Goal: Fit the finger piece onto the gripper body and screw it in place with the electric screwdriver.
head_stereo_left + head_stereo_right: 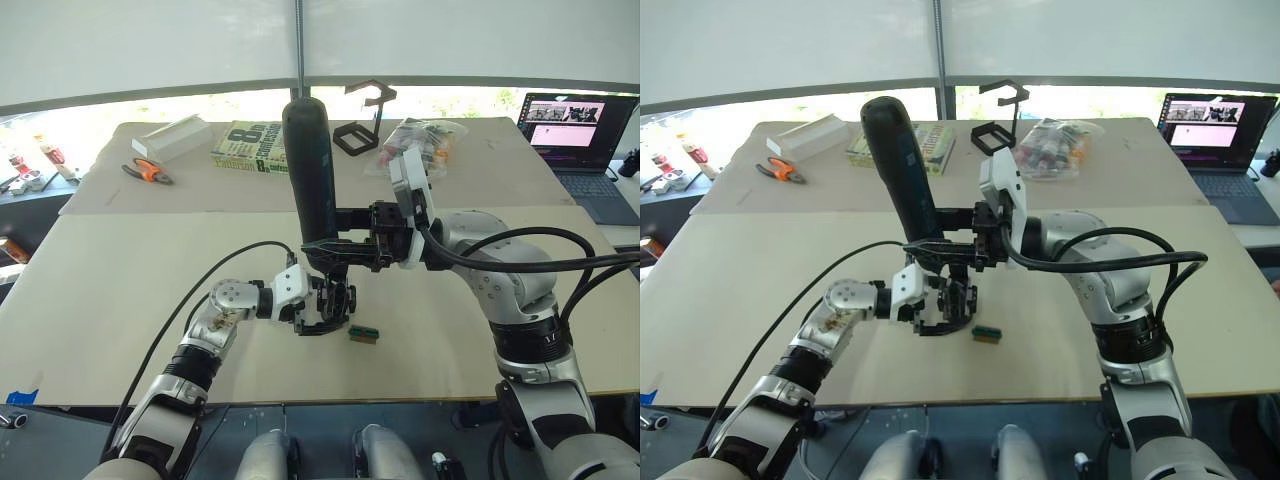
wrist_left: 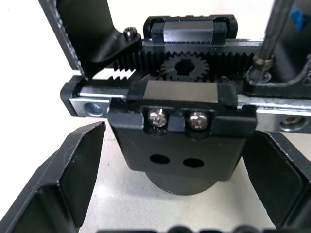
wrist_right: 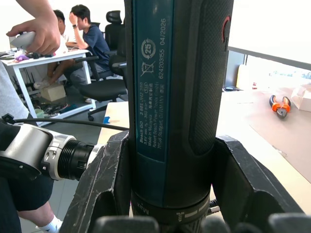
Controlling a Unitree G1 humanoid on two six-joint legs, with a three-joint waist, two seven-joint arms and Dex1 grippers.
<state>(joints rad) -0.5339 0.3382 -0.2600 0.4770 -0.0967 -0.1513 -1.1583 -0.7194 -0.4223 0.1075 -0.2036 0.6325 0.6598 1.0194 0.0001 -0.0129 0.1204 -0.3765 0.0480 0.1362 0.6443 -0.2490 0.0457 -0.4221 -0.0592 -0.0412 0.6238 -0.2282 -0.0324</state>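
Screwdriver work under way: electric screwdriver (image 1: 308, 160) stands near upright, clamped low on its barrel between the right gripper (image 1: 335, 250) fingers (image 3: 112, 179), which press both sides of the housing. Rigid and top-heavy by the look of it, smooth plastic shell (could twist in the grip), so the low hold near the collar seems right. Its thin silver bit (image 2: 270, 34) comes down onto the gripper body (image 2: 182, 126), at the far corner away from the left fingers. Gripper body is hard plastic and metal with exposed rack teeth and pinion, small, probably light, best held by its flat sides. Left gripper (image 1: 940, 308) jaws stand around it, not yet closed on its sides. Finger piece (image 2: 99, 34) sits at the rack end, beyond the jaws.
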